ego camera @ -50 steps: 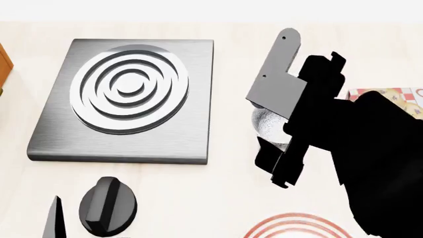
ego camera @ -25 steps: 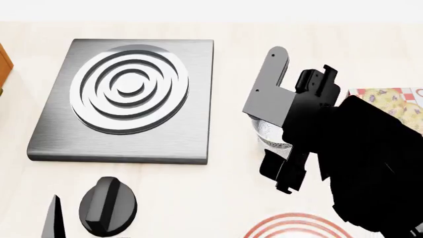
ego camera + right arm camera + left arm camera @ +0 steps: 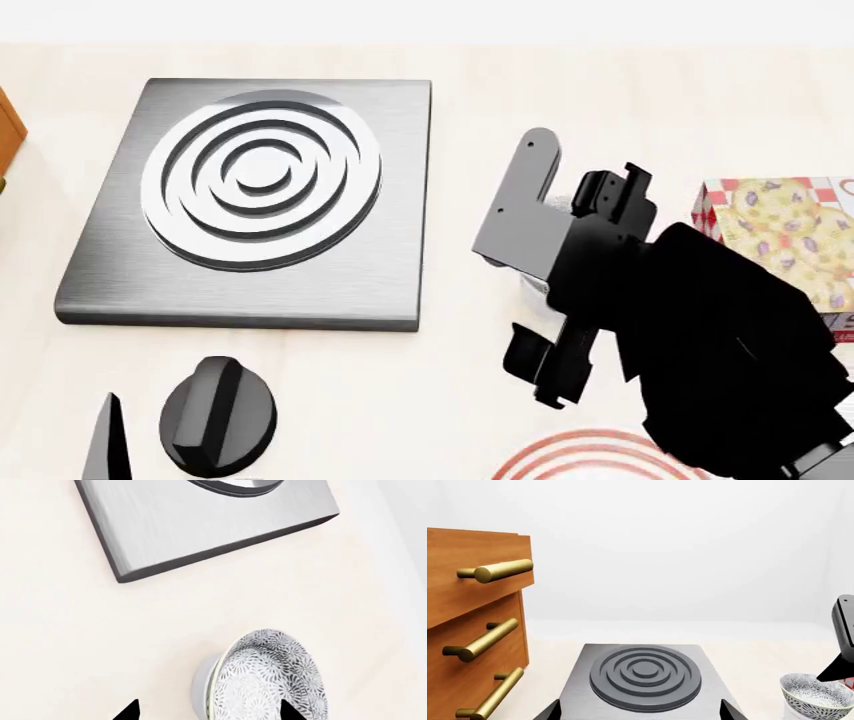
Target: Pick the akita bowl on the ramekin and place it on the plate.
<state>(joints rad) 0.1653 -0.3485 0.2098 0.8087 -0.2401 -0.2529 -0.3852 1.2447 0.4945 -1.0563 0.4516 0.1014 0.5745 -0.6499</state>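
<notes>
The akita bowl sits nested on the ramekin, on the pale counter just off the near right corner of the grey stove plate. In the right wrist view the bowl lies straight ahead of the right gripper, between its two dark fingertips. These are spread open and touch nothing. The coming grasp turns on that: the bowl is round, with no long axis to line up with, so the jaws need only come on along their present heading and close across the rim or the wall.

The right arm is plainly the nearer. In the head view its gripper covers the bowl almost completely, and only a sliver of white shows beside the grey bracket. The left gripper shows only as two dark tips at the frame edge of its own camera, well apart, hanging back on the near side of the stove plate, with the bowl off to one side.

The bowl is white with a dense black floral speckle inside and out. Its foot appears hidden in the ramekin, though the angle is poor. The plate, red-ringed, lies nearer the robot than the bowl.
</notes>
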